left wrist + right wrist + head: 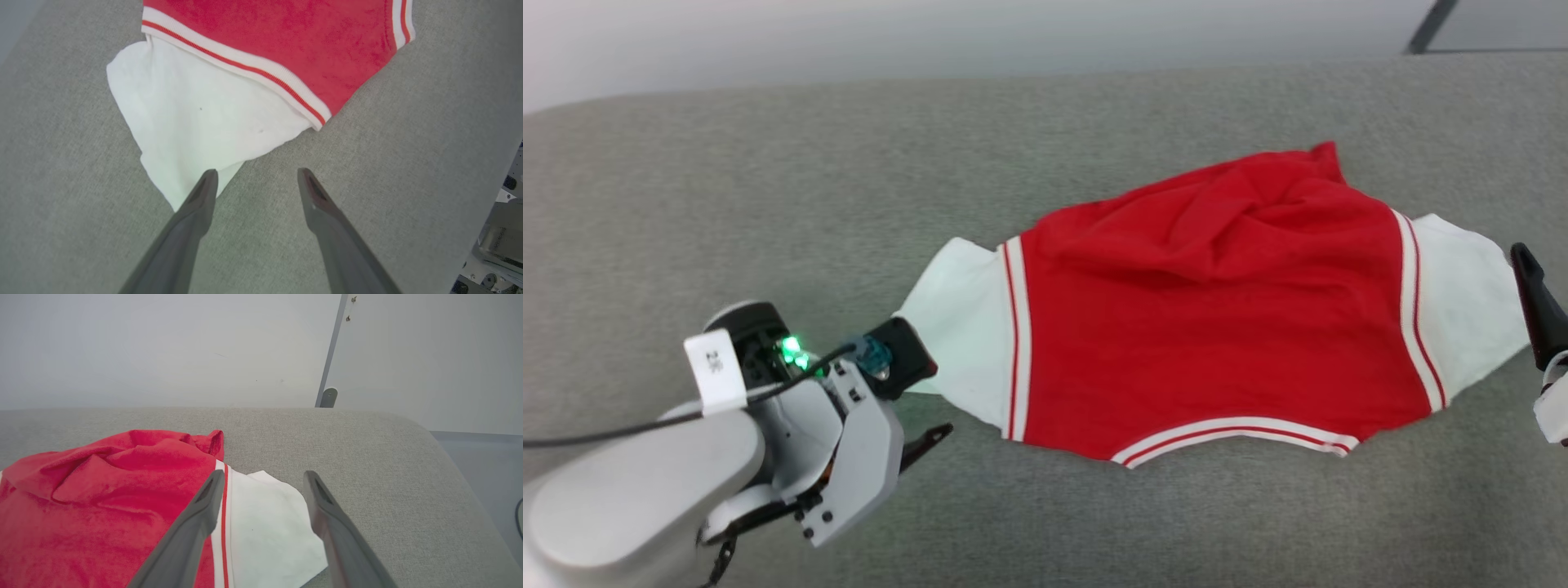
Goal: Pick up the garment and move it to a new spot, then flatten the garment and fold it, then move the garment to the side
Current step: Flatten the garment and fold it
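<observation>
On grey upholstery, one garment

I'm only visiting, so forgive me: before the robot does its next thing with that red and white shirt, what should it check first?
1. The left claw is open and empty: ok.
2. The right claw is open and empty: ok.
3. The garment lies wholly on the grey surface: ok.
4. The left sleeve and right sleeve are spread outward: ok.
5. The red body is flat: not ok, its far part is bunched in folds.
</observation>
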Motion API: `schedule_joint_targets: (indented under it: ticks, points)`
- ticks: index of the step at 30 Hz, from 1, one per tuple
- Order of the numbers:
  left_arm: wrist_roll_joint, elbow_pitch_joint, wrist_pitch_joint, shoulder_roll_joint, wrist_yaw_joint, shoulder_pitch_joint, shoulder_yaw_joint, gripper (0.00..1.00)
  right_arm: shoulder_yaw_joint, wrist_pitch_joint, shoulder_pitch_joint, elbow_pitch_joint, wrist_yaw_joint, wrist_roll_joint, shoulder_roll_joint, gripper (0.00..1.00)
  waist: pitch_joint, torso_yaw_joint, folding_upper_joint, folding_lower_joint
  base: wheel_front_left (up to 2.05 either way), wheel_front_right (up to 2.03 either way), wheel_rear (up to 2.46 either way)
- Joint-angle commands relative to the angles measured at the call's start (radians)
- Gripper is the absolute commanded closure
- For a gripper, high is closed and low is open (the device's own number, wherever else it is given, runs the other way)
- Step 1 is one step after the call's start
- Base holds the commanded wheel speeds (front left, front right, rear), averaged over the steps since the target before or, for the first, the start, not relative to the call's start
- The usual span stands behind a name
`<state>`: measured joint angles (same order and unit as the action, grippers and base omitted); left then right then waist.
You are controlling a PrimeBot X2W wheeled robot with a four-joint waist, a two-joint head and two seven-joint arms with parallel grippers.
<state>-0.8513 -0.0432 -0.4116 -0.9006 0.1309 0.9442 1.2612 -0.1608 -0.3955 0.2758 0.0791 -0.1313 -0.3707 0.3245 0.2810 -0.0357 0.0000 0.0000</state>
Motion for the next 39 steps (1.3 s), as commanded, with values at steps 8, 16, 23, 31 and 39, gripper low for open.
schedule_joint_targets:
  ticks: [8, 16, 23, 31, 39]
  points:
    - [0.026, 0.036, -0.040, 0.031, -0.001, -0.005, 0.020, 0.00, 0.010, -0.002, -0.014, 0.038, 0.001, -0.017, -0.008, 0.00, 0.053, -0.076, 0.0000, 0.0000, 0.00, 0.00, 0.00]
    - [0.076, 0.056, -0.045, 0.043, -0.001, -0.022, 0.023, 0.00, -0.007, -0.003, -0.025, 0.049, 0.001, -0.021, -0.013, 0.00, 0.075, -0.092, 0.0000, 0.0000, 0.00, 0.00, 0.00]
    - [0.114, 0.107, -0.020, 0.060, -0.003, -0.027, 0.025, 0.00, 0.012, -0.027, -0.035, 0.056, 0.001, -0.025, -0.004, 0.00, 0.087, -0.093, 0.0000, 0.0000, 0.00, 0.00, 0.00]
    - [0.088, 0.134, 0.007, 0.081, -0.002, -0.024, 0.030, 1.00, 0.087, -0.196, -0.053, 0.060, 0.001, -0.083, 0.091, 0.00, 0.100, -0.078, 0.0000, 0.0000, 0.00, 0.00, 0.00]
    - [0.078, 0.148, 0.036, 0.105, -0.002, -0.014, 0.029, 1.00, 0.137, -0.424, -0.032, 0.050, 0.001, -0.145, 0.232, 0.00, 0.115, -0.045, 0.0000, 0.0000, 0.00, 0.00, 0.00]
